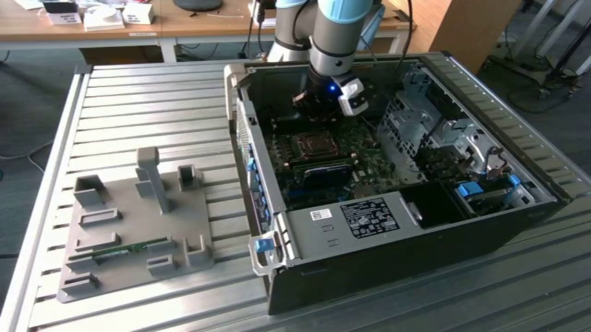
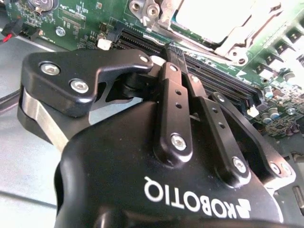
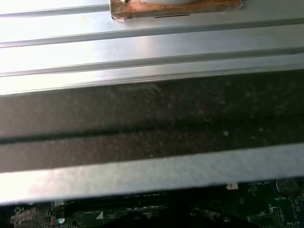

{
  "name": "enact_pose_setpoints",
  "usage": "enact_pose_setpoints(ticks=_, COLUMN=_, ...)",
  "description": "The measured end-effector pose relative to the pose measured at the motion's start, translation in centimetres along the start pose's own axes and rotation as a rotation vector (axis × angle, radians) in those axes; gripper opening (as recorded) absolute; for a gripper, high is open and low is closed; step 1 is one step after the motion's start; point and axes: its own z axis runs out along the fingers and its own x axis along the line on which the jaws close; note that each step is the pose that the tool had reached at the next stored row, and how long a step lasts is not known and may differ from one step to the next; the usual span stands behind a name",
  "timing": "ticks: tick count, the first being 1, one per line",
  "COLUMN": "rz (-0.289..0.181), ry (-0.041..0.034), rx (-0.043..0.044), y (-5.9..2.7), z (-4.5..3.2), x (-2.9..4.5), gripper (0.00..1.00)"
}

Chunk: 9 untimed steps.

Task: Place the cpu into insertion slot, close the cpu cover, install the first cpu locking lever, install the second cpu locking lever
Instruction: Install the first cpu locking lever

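My gripper (image 1: 319, 109) hangs inside the open computer case, a little above the green circuit board (image 1: 369, 162) and just behind the insertion slot (image 1: 314, 146). In the second wrist view its black fingers (image 2: 173, 95) meet at the tips, so the gripper (image 2: 175, 52) is shut with nothing in it. Beyond the fingertips the cpu (image 2: 206, 16) shows its pale face in the slot, with the silver cpu cover (image 2: 237, 40) framing it. I cannot tell how the locking levers stand.
Long black memory slots (image 2: 218, 78) run between the fingertips and the socket. The case wall (image 3: 152, 123) stands close behind the wrist. A drive cage (image 1: 434, 131) fills the case's side on the exterior view's right. A grey fixture plate (image 1: 138, 228) lies on the slatted table (image 1: 138, 104).
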Motion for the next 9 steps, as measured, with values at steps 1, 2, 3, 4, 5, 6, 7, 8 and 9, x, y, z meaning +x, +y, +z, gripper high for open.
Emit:
enact_pose_setpoints(ticks=1, rz=0.0, ry=-0.0008, rx=0.0002, y=-0.04, z=0.0, x=0.0, gripper=0.11)
enact_pose_setpoints(ticks=2, rz=0.0, ry=-0.0018, rx=0.0005, y=-0.07, z=-0.01, x=-0.01, gripper=0.11)
enact_pose_setpoints(ticks=3, rz=-0.001, ry=-0.0027, rx=0.0008, y=-0.11, z=-0.02, x=-0.01, gripper=0.11)
enact_pose_setpoints(ticks=4, rz=-0.001, ry=-0.0039, rx=0.0012, y=-0.14, z=-0.02, x=-0.02, gripper=0.11)
enact_pose_setpoints(ticks=5, rz=-0.001, ry=-0.0051, rx=0.0014, y=-0.16, z=-0.02, x=-0.02, gripper=0.11)
enact_pose_setpoints(ticks=6, rz=-0.001, ry=-0.0066, rx=0.0016, y=-0.16, z=-0.02, x=-0.01, gripper=0.11)
enact_pose_setpoints(ticks=7, rz=-0.002, ry=-0.008, rx=0.0016, y=-0.17, z=-0.03, x=0.03, gripper=0.11)
enact_pose_setpoints(ticks=8, rz=-0.002, ry=-0.0086, rx=0.0015, y=-0.18, z=-0.04, x=0.08, gripper=0.11)
enact_pose_setpoints(ticks=9, rz=-0.002, ry=-0.0089, rx=0.0013, y=-0.18, z=-0.03, x=0.12, gripper=0.11)
